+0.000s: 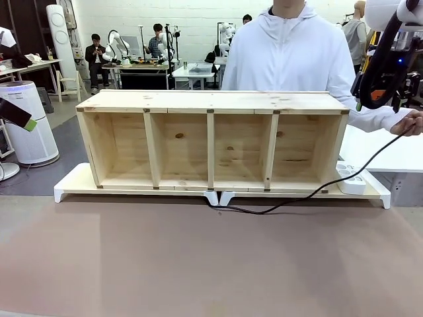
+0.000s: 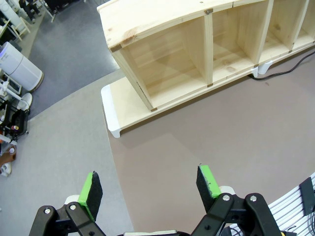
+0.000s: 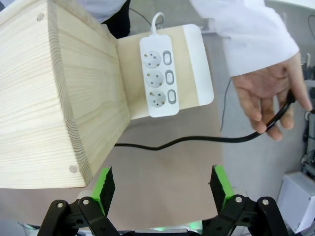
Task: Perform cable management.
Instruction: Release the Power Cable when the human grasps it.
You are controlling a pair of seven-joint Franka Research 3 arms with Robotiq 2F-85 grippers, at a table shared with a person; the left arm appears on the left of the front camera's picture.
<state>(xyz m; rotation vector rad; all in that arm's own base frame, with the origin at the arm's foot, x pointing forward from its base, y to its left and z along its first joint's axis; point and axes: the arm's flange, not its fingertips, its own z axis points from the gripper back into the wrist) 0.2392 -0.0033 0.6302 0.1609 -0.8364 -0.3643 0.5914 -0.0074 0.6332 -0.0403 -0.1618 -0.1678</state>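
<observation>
The cable [image 1: 291, 201], a thin black cord, runs from the gap under the middle of the wooden shelf [image 1: 211, 142] across the table and up to the person's hand [image 1: 413, 124] at the right. Seen from the right wrist, the cable [image 3: 197, 139] lies below the shelf's end [image 3: 49, 98] and passes through the person's fingers [image 3: 268, 98]. My right gripper [image 3: 162, 183] hovers above it, open and empty. From high at the left, my left gripper [image 2: 149, 184] looks down on the shelf, also open and empty. The cable [image 2: 280, 74] shows by the shelf's foot. Its plug is hidden.
A white power strip [image 1: 350, 179] with three sockets lies on the board right of the shelf [image 3: 158, 76]. The shelf stands on two white-footed boards [image 1: 73, 185]. A person in a white hoodie [image 1: 287, 56] stands behind it. Brown table surface [image 1: 198, 264] spreads in front.
</observation>
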